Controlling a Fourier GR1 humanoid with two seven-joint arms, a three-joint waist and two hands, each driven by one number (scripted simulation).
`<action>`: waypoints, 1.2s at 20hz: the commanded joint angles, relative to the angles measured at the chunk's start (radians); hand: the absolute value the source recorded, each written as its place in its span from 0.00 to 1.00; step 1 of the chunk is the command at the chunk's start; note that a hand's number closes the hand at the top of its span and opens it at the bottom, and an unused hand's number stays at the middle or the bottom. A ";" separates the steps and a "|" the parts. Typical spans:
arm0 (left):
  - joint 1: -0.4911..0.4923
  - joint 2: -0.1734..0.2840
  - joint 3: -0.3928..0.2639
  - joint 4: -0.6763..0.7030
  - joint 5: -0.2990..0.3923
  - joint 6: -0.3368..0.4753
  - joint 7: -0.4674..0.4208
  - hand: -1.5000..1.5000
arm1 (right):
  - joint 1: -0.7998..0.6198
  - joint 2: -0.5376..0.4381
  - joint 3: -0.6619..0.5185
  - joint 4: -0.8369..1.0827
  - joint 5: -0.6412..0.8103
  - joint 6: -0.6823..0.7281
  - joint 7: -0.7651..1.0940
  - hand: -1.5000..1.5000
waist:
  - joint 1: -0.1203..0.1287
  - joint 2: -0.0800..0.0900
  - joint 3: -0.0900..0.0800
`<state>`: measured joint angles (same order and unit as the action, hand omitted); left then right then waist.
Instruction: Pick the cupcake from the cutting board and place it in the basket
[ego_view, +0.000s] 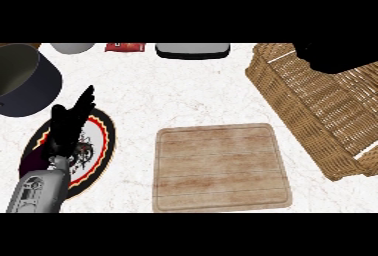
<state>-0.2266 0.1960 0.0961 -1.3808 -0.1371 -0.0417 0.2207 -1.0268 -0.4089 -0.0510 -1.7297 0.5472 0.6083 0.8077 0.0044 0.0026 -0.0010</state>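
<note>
just now the cutting board (220, 167) lies bare at centre, no cupcake showing on it. at three o'clock sits the wicker basket (310, 115), with the right hand (332, 57) a dark shape over it, fingers unreadable. at nine o'clock the left hand (72, 122) rests open, fingers straight, above a patterned plate (100, 150).

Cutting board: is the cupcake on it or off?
Off. The cutting board shows only bare wood. A black shape, possibly the right hand, sits over the basket; no cupcake visible.
</note>
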 joint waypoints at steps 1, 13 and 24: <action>0.024 0.028 0.022 -0.032 0.026 -0.031 0.004 0.50 | -0.011 -0.118 -0.055 0.131 0.012 0.056 -0.075 1.00 | 0.006 -0.002 0.001; -0.024 -0.010 0.007 0.061 -0.013 0.008 -0.045 0.50 | 0.124 -0.298 -0.114 0.488 0.096 -0.122 -0.631 1.00 | 0.003 0.003 0.001; -0.024 -0.031 -0.001 0.045 -0.022 0.020 -0.028 0.50 | 0.125 -0.219 -0.069 0.833 0.217 -0.326 -0.845 1.00 | 0.012 0.004 0.001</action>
<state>-0.2421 0.1759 0.0930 -1.3754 -0.1486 -0.0367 0.2285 -0.8902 -0.6693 -0.1283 -1.0178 0.7370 0.3484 0.0189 0.0144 0.0048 0.0001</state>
